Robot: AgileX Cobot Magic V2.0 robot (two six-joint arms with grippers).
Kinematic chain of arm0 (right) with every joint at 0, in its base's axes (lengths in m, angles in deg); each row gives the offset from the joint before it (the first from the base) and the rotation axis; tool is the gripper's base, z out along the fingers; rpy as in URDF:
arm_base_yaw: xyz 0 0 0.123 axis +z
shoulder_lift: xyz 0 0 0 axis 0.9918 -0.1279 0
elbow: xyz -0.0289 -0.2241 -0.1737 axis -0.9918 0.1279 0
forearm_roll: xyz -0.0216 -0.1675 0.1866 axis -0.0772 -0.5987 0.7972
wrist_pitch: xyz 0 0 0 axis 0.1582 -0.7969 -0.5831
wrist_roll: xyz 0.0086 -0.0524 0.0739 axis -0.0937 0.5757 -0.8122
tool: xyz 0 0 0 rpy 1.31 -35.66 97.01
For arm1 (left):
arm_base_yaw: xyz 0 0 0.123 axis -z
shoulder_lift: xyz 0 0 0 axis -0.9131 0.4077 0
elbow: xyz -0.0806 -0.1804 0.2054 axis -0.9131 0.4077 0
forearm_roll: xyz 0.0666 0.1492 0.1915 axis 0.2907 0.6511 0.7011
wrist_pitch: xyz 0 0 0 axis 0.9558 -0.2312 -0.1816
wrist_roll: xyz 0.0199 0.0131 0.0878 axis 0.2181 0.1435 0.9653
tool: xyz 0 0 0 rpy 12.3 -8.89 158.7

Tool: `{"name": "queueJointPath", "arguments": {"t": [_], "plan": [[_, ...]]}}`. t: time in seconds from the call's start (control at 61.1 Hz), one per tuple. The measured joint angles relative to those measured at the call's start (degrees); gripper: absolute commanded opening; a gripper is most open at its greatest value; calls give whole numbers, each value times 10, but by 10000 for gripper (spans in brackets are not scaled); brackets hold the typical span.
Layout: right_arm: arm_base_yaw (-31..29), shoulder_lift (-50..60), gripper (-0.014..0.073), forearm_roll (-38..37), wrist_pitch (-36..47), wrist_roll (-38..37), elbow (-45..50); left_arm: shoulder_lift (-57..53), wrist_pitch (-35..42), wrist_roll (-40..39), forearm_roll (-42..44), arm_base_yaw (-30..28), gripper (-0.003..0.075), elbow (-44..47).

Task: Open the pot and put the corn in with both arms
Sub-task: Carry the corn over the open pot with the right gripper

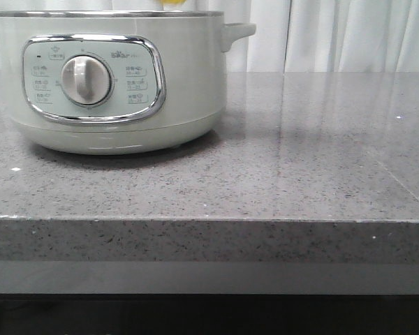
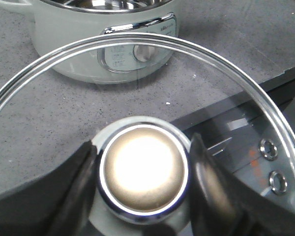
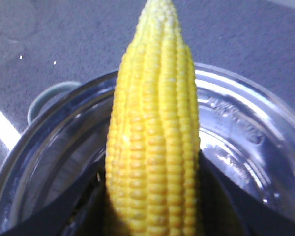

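The pale grey-green pot (image 1: pixel 112 77) stands at the left of the grey counter, its dial (image 1: pixel 86 79) facing me, its top open in the left wrist view (image 2: pixel 103 39). My left gripper (image 2: pixel 142 172) is shut on the round knob (image 2: pixel 143 169) of the glass lid (image 2: pixel 226 73) and holds the lid off the pot, above the counter's front edge. My right gripper (image 3: pixel 152 206) is shut on the yellow corn (image 3: pixel 155 132) and holds it over the pot's shiny metal bowl (image 3: pixel 246 132). In the front view only a yellow bit of the corn (image 1: pixel 172 3) shows above the pot's rim; neither gripper shows there.
The speckled grey counter (image 1: pixel 300 167) stretches to the right of the pot, with its front edge (image 1: pixel 209 222) near me. White curtains (image 1: pixel 335 35) hang behind. The pot's side handle (image 1: pixel 236 32) sticks out to the right.
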Motion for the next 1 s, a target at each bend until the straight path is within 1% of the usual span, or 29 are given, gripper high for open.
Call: {"name": "queueJointPath", "arguments": {"t": [0.229, 0.295, 0.36, 0.606, 0.671, 0.72, 0.736, 0.851, 0.867, 0.998], "plan": [[5, -40, 477, 0, -37, 0, -2, 0, 0, 0, 0, 0, 167, 0], [5, -41, 521, 0, -40, 0, -3, 0, 0, 0, 0, 0, 167, 0], [5, -41, 542, 0, -40, 0, -5, 0, 0, 0, 0, 0, 167, 0], [5, -41, 529, 0, -44, 0, -6, 0, 0, 0, 0, 0, 167, 0], [5, -41, 477, 0, -46, 0, -6, 0, 0, 0, 0, 0, 167, 0], [5, -41, 413, 0, -46, 0, -6, 0, 0, 0, 0, 0, 167, 0], [5, -41, 373, 0, -46, 0, -6, 0, 0, 0, 0, 0, 167, 0], [5, -39, 167, 0, -48, 0, -6, 0, 0, 0, 0, 0, 167, 0], [5, -37, 125, 0, -48, 0, -6, 0, 0, 0, 0, 0, 167, 0], [4, -25, -71, 0, -47, 1, -6, 0, 0, 0, 0, 0, 167, 0]]}}
